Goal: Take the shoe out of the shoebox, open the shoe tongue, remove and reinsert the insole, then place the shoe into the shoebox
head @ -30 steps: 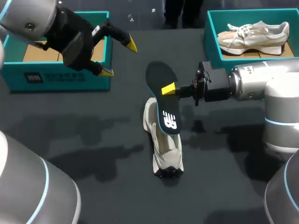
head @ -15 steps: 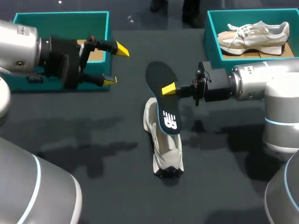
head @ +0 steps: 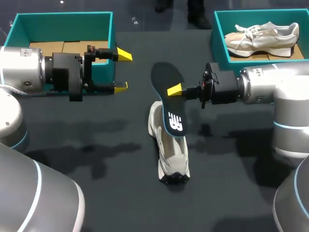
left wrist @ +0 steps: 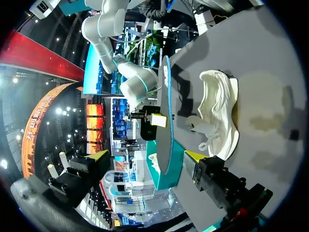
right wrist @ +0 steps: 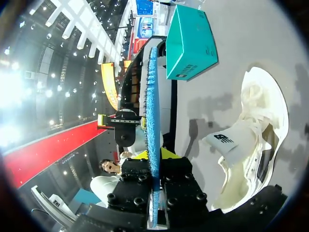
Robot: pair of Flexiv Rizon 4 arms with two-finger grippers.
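R gripper [head: 174, 91] on insole [head: 167, 107], blue underside in wrist cam only

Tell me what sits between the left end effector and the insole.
Nothing. In the head view only bare table shows between the open left end effector and the insole, which the right end effector grips.

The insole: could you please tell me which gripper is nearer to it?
Right. The right gripper is shut on the insole; the left gripper is open, off to one side, not touching it.
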